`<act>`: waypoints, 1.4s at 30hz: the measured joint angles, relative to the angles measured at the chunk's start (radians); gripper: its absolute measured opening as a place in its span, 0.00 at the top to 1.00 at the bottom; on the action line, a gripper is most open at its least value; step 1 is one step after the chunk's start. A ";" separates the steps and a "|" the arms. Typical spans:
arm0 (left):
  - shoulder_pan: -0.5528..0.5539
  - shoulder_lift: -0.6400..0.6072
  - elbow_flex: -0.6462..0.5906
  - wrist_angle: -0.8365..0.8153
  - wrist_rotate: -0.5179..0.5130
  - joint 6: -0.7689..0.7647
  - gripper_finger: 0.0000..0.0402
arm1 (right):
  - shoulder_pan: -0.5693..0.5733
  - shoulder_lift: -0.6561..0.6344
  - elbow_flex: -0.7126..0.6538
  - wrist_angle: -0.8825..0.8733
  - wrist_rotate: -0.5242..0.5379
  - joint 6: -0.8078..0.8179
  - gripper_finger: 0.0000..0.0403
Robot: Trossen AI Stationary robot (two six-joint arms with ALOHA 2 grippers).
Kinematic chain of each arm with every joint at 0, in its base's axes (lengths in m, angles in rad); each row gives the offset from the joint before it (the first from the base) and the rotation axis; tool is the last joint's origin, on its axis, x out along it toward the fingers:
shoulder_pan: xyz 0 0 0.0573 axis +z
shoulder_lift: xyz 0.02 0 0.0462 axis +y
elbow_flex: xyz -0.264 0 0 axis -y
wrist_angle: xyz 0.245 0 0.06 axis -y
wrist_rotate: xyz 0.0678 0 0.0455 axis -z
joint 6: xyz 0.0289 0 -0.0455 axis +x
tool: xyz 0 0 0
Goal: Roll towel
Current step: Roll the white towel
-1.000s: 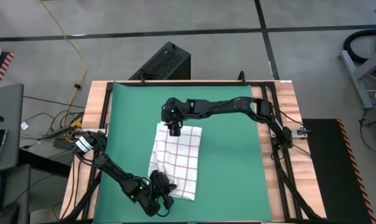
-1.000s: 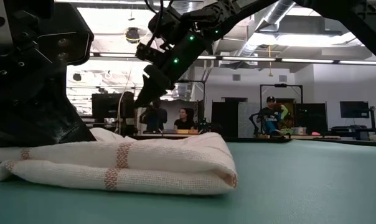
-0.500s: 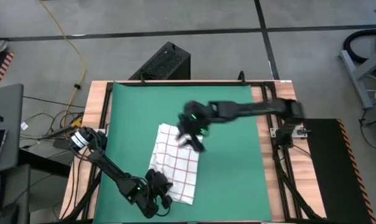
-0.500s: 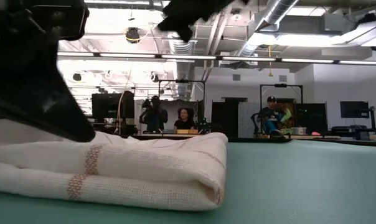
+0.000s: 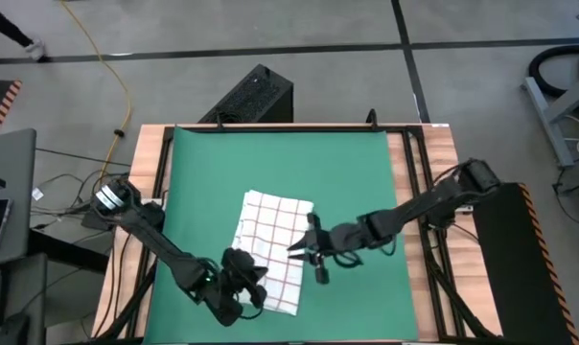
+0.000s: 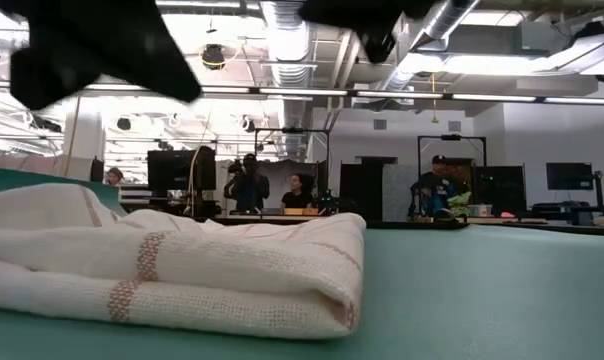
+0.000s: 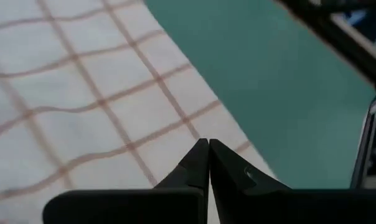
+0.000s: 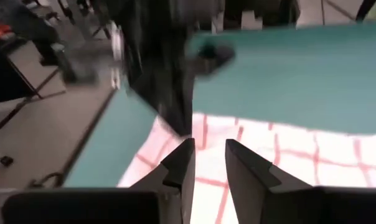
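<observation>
Lying folded, seemingly woven, towel (image 5: 270, 249).

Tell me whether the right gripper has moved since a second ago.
Yes. In the high view the right gripper has left the towel's far edge, swinging toward the near side of the green mat, now at the towel's right edge.

- left arm (image 5: 165, 251): dark jointed links, white band near base, small green light by wrist
- right arm (image 5: 419, 206): dark, slim links
- wrist views: black tapered fingers (image 7: 194, 169)
</observation>
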 joint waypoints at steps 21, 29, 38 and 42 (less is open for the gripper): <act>-0.172 0.030 0.065 -0.620 0.199 -0.610 1.00 | 0.041 0.107 0.002 -0.028 0.003 0.107 0.73; -0.226 0.037 0.052 -0.524 0.063 -0.646 1.00 | 0.096 0.111 0.002 -0.057 0.011 0.130 0.74; -0.273 0.038 -0.041 -0.348 0.059 -0.613 0.91 | 0.118 0.152 0.002 -0.056 0.032 0.191 0.75; -0.256 0.038 -0.041 -0.199 0.144 -0.400 0.80 | 0.122 0.156 0.001 -0.062 0.032 0.203 0.75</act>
